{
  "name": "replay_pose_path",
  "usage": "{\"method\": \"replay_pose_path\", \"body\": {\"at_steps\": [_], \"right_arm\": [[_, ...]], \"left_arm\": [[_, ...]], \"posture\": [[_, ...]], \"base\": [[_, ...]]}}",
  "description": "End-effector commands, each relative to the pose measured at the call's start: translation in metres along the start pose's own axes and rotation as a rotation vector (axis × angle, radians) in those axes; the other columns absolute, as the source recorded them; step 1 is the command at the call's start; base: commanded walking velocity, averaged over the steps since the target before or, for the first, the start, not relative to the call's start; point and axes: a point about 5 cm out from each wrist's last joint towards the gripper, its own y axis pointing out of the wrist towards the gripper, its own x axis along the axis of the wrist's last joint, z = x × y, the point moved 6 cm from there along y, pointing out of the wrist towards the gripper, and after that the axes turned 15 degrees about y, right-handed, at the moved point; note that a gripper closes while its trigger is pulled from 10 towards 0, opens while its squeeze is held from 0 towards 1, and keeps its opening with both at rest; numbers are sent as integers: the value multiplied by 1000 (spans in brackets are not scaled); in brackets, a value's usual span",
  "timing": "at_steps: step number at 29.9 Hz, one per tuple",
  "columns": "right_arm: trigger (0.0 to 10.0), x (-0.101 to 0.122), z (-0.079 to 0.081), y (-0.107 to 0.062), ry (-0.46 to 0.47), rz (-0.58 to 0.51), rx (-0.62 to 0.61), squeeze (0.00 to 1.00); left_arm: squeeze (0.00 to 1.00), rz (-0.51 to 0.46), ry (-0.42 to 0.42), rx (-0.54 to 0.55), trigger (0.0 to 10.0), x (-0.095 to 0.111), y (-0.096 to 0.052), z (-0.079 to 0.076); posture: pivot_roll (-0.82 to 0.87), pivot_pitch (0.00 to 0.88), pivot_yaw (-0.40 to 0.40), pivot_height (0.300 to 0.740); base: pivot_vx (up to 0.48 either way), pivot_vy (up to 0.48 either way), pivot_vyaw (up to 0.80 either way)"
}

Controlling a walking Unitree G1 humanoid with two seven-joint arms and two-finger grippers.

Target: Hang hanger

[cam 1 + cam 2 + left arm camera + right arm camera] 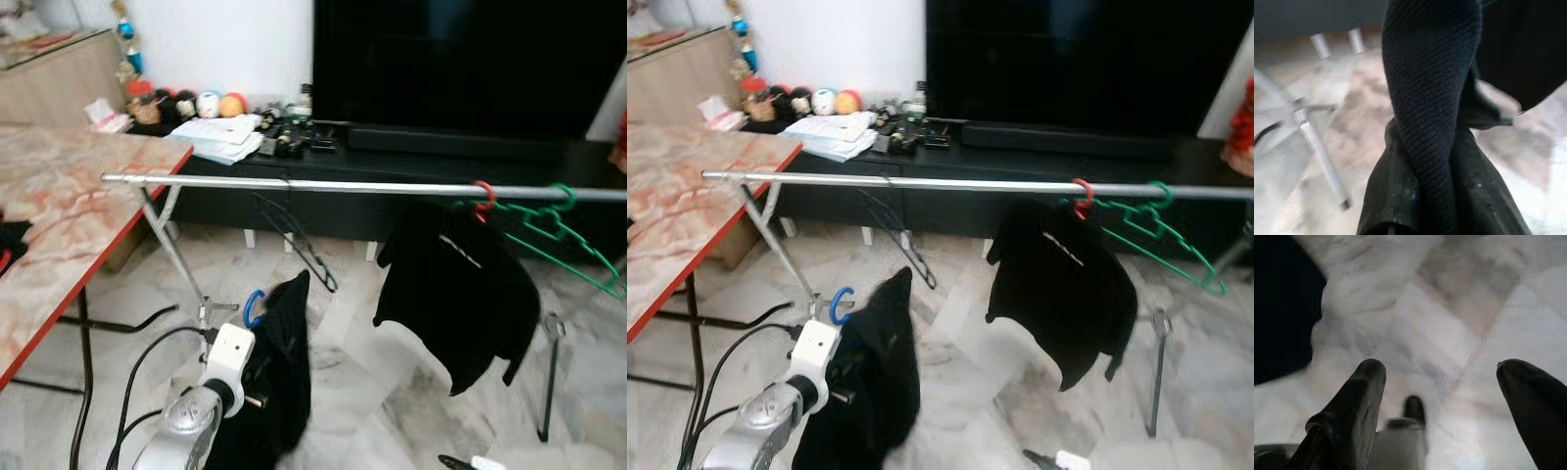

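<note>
The left gripper [1420, 215] is clamped on a black garment [279, 372] with a blue hook [253, 306], held low, well below the rail [323, 184]. The carry is under way; next the hook needs lifting over the rail. The right gripper [1442, 382] hangs spread wide, empty. No readable writing.

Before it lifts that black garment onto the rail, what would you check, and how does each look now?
1. Left gripper grips the black garment: ok.
2. Blue hook upright, above the garment: ok.
3. Hook level with the rail: not ok, well below.
4. Free rail left of the hung black top: ok.
5. Hanger seated inside the garment: cannot tell.
6. Right gripper free, fingers open over the floor: ok.
</note>
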Motion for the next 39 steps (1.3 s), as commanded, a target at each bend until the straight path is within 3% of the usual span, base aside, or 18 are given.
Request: {"method": "replay_pose_path", "body": {"at_steps": [1,18,20,27,31,33,39], "right_arm": [[10000,-13,-3,-2,7,31,-9,0],[10000,-10,-4,-1,15,25,-16,0],[10000,-9,-4,-1,22,22,-18,0],[10000,-7,-7,-1,17,22,-23,0],[10000,-7,-7,-1,13,24,-18,0],[10000,-6,-7,-1,15,23,-19,0],[10000,-5,-8,-1,14,23,-16,0]], "left_arm": [[0,-21,14,27,10000,6,0,5],[0,3,10,78,10000,-2,-3,14],[0,19,5,135,10000,-6,-6,25],[0,38,9,206,10000,-14,-12,36],[0,87,86,232,10000,-27,-16,42],[0,86,39,260,10000,-30,-19,47],[0,73,7,285,10000,-30,-24,49]], "posture": [[65,29,15,740],[62,62,13,740],[60,65,9,740],[63,66,-1,740],[61,65,-8,740],[58,65,-12,740],[63,65,-19,740]], "base": [[0,-480,0],[0,-472,0],[0,-472,0],[0,-448,0],[0,-133,0],[0,0,0],[0,0,0]]}}
